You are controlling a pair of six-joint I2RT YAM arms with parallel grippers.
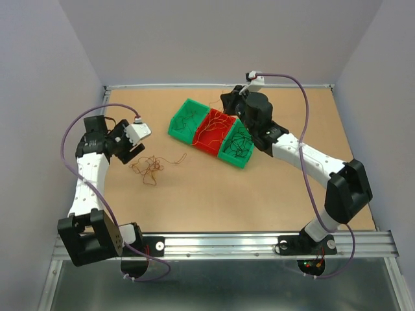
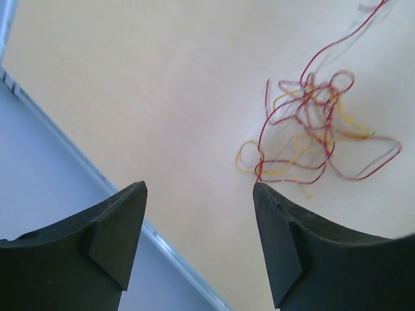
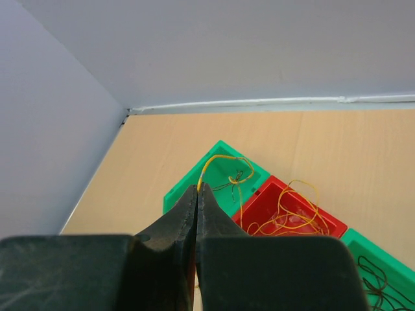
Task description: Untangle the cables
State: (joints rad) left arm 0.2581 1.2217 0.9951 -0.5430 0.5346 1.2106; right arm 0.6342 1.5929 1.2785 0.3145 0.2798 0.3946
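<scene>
Because the right hand [image 3: 198,189] is pressed fully closed, it can pinch one yellow strand [image 3: 220,157] at its very tips. The strand curves away from them over a row of three bins at the back of the tabletop [image 1: 259,194]. I think it is held there so that it can be dropped into one of them. The bins already carry loose strands. The left green bin [image 1: 176,128] holds a few mixed ones, the red bin [image 1: 206,148] yellow and orange ones, and the other green bin [image 1: 237,162] black ones.

The rest of the cables [image 2: 311,129] lie as one small red, yellow and orange knot on the bare wood, well apart from the bins. The left hand [image 2: 200,194] hovers just beside this knot, spread wide with nothing between its fingers, probably ready to take the next strand. One red end reaches toward one finger; whether it touches, I cannot tell.

The tabletop is smooth, light brown and matte. Plain pale walls [image 1: 214,39] close it on three sides, and a metal rail [image 1: 227,243] runs along the near edge.
</scene>
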